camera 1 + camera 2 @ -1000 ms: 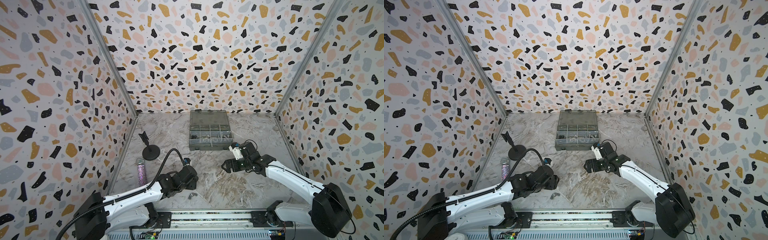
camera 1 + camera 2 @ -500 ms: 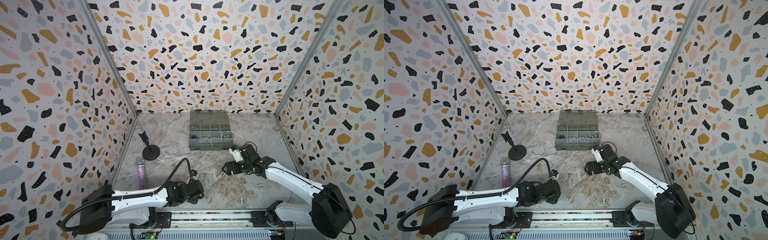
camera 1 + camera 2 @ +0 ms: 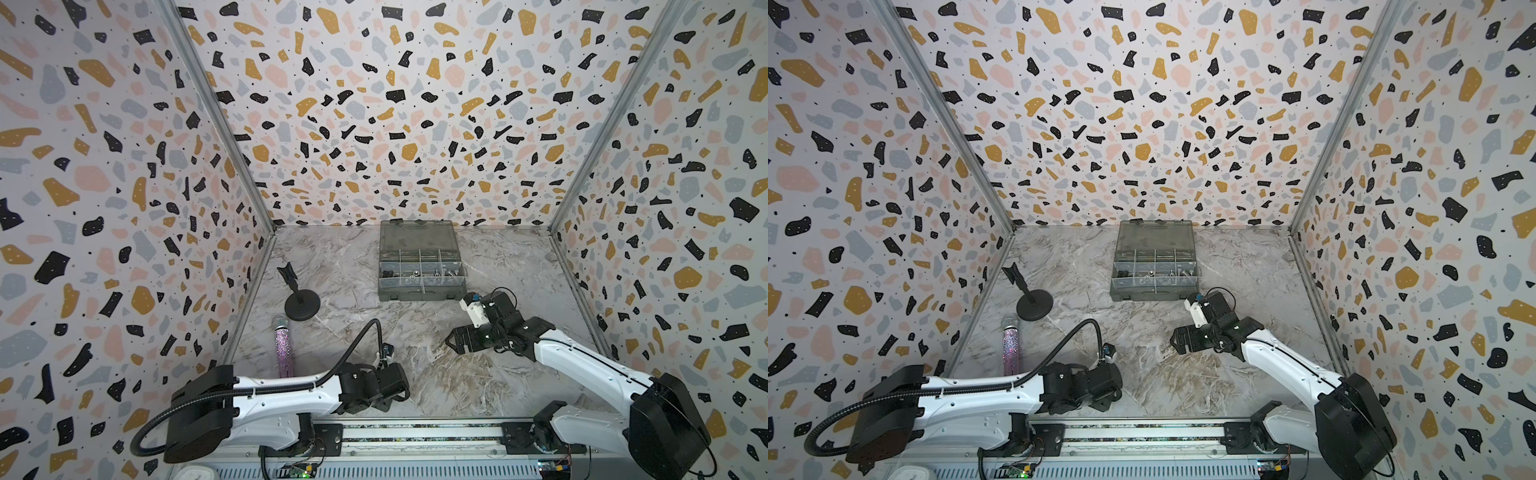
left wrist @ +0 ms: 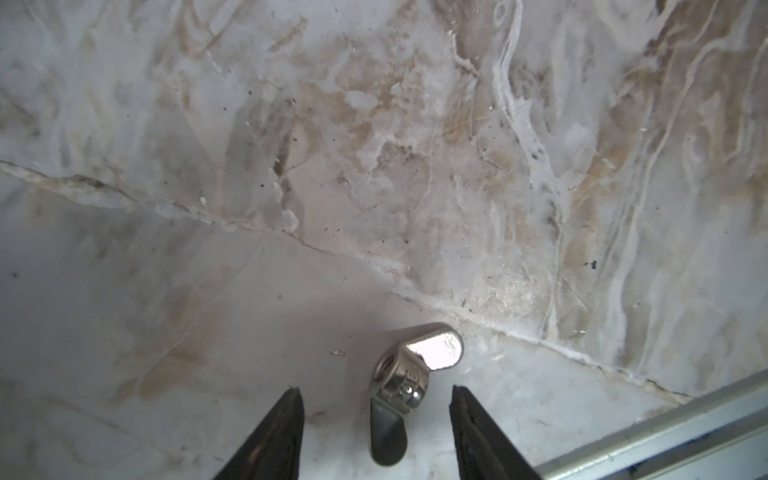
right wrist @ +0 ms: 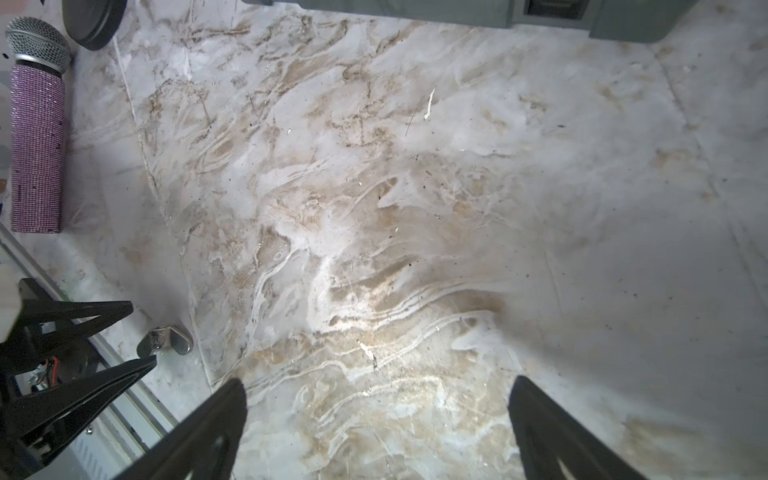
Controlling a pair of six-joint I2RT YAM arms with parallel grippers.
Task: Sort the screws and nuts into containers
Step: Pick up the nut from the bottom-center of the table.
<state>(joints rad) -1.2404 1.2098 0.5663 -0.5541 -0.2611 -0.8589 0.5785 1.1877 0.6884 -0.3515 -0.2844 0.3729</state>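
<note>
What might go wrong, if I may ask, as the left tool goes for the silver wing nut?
1. The shiny silver wing nut lies tilted between the left tool's open fingers, untouched; its rounded body may squirt from a pinch.
2. The metal front rail is close, so a nudge could lodge it there.
3. The open right tool hovers roughly between it and the grey compartment box; the carry may cross it.

Lab booth w/ terrazzo-print walls (image 3: 395,104)
</note>
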